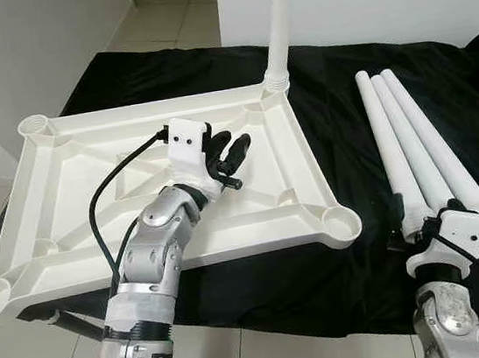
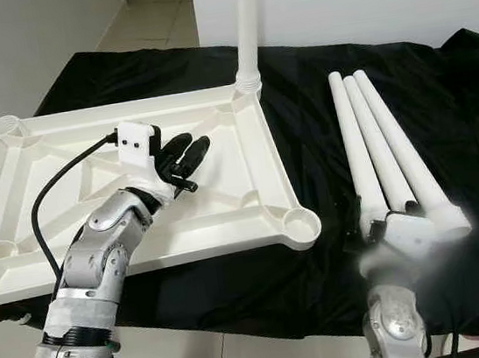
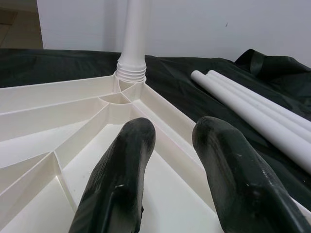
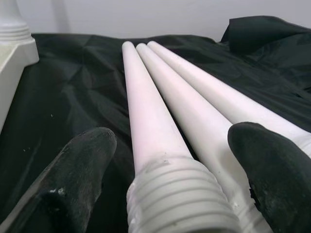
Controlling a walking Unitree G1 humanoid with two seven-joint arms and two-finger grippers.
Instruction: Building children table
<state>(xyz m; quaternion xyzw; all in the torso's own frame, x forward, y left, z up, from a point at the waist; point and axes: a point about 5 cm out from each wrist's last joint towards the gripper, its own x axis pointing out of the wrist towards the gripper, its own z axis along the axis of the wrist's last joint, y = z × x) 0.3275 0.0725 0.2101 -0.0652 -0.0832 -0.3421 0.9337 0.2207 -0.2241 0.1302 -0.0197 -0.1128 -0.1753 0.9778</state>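
Left gripper [image 1: 235, 155]: poised over the inner ribbed face of the tabletop panel, near its far right region; fingers [image 3: 121, 174] parted by a modest gap, holding nothing. The tips do not touch the plastic.

Right gripper [image 4: 170, 184]: at the near, threaded ends of the loose legs; fingers spread wide, 1 on either side of the nearest leg ends, not closed on anything.

Tabletop panel [image 1: 63, 180]: white plastic, lying upside down on the black cloth, ribs facing up, a round socket at each corner. Its left end overhangs the desk edge.

Fitted leg [image 1: 278, 15]: 1 white tube standing upright in the far right corner socket, threaded collar seated at the socket.

Loose legs [image 1: 411, 143]: 3 white tubes lying side by side and touching, to the right of the panel and apart from it, threaded ends towards the robot.

Black cloth [image 1: 337, 113]: covers the desk, wrinkled at the far right.

Floor [image 1: 169, 16]: pale tiles beyond and beside the desk; white wall behind.
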